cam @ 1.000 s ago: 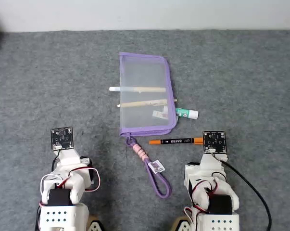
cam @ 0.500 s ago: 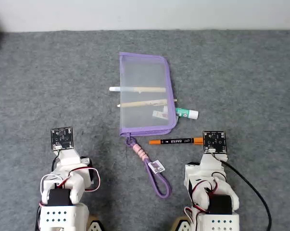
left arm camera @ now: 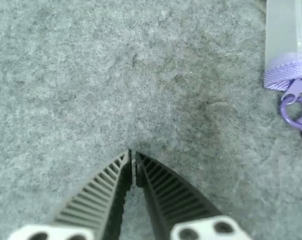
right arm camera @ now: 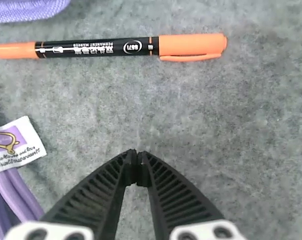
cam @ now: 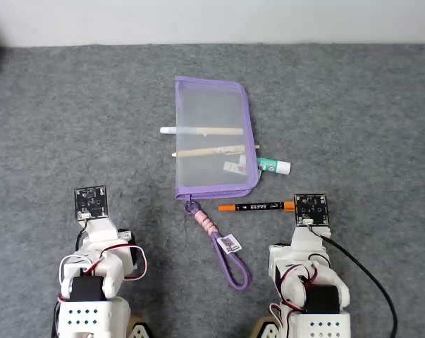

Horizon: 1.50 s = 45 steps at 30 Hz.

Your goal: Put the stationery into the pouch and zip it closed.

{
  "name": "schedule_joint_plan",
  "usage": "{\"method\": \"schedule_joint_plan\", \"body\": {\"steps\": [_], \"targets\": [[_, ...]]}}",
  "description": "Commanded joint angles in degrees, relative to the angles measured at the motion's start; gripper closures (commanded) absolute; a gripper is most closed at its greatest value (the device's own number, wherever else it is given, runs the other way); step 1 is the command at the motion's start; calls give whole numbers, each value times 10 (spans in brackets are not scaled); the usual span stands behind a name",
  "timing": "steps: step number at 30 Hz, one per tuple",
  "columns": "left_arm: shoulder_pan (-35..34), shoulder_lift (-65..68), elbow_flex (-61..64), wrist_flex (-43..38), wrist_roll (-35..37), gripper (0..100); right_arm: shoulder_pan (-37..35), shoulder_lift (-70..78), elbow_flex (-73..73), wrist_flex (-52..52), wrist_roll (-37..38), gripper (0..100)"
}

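Just ahead of right end effector (right arm camera: pixel 136 155) (clenched, empty): orange marker (right arm camera: pixel 110 46).

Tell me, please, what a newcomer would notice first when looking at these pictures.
First, the purple-edged see-through pouch in the middle of the grey table, its wrist strap trailing toward the arms. Next, the orange marker lying just outside the pouch, straight ahead of the shut right gripper.

The right arm (cam: pixel 307 248) has edged slightly toward the orange marker (cam: pixel 258 207).
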Motion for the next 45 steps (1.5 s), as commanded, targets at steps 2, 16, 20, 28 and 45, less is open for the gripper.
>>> {"method": "schedule_joint_plan", "body": {"steps": [2,16,20,28,45], "targets": [[0,-4,-30,-10,-4,986,0,-7,10,-22,-3,987],[0,-4,-30,-10,-4,986,4,2,-165,-128,-4,991],[0,-4,-30,-10,-4,986,-23,70,-259,-98,-4,991],[0,-4,-30,-10,-4,986,-130,424,-526,4,-77,990],[0,-4,-30,-10,-4,986,-239,860,-705,4,105,956]]}}
